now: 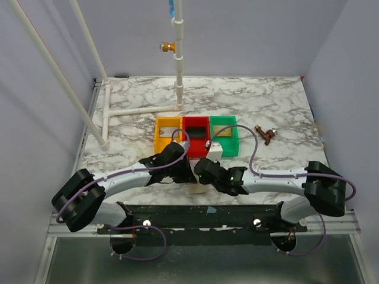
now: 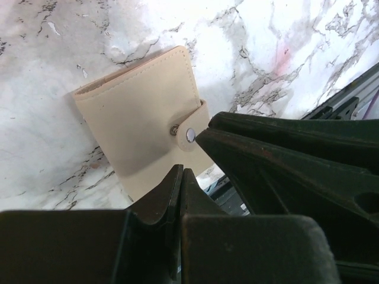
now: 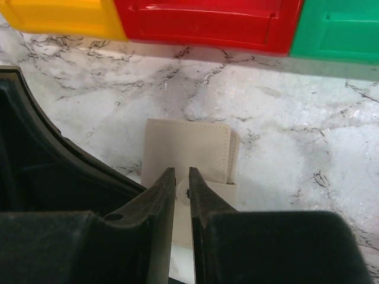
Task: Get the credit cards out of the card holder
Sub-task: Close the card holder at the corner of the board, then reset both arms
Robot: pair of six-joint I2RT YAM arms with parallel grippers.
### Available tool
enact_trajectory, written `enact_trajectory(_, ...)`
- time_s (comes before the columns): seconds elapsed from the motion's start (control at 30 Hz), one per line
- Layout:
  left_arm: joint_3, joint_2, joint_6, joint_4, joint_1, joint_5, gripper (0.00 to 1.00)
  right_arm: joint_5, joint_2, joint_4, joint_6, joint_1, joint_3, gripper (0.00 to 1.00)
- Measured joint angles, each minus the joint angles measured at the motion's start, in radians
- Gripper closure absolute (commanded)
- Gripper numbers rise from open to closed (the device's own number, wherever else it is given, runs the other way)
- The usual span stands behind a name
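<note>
Card holder [image 2: 136, 112] is lying folded and unsnapped on the marble table [image 2: 47, 148], directly under both tools. Right gripper [image 3: 182, 177] is opening just above its snap strap [image 2: 190, 135]. Left gripper [image 2: 180, 174] is sitting fingers-together, tips over the holder's near edge.

I get soft, even overhead light, with faint glare on the marble table [image 1: 266, 100]. In the wrist views the card holder [image 2: 139, 112] is sharp, while the left gripper [image 2: 180, 173] and right gripper [image 3: 182, 175] loom dark and blurred.
</note>
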Motion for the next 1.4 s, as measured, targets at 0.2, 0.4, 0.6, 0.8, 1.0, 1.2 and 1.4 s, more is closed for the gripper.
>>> enact_trajectory(0.2, 0.003, -0.004, 0.009, -0.015, 0.0, 0.0, 1.0, -0.016, -0.007, -0.012, 0.001, -0.023, 0.0, 0.78)
enact_trajectory(0.4, 0.003, -0.012, 0.023, -0.021, 0.0, 0.0, 0.94, -0.034, -0.074, -0.021, 0.002, -0.046, -0.012, 0.57)
enact_trajectory(0.6, 0.035, -0.098, 0.064, -0.082, 0.0, -0.025, 0.03, -0.052, -0.197, -0.036, 0.0, -0.079, -0.037, 0.05)
enact_trajectory(0.8, 0.108, -0.242, 0.13, -0.188, 0.032, -0.095, 0.02, -0.018, -0.307, -0.079, -0.027, -0.107, -0.029, 0.0)
enact_trajectory(1.0, 0.193, -0.395, 0.192, -0.26, 0.126, -0.146, 0.02, 0.016, -0.411, -0.113, -0.055, -0.107, 0.01, 0.0)
enact_trajectory(1.2, 0.255, -0.511, 0.253, -0.34, 0.182, -0.219, 0.02, 0.075, -0.533, -0.125, -0.094, -0.107, 0.034, 0.0)
enact_trajectory(1.4, 0.267, -0.542, 0.283, -0.378, 0.19, -0.246, 0.02, 0.106, -0.555, -0.127, -0.124, -0.107, 0.045, 0.0)
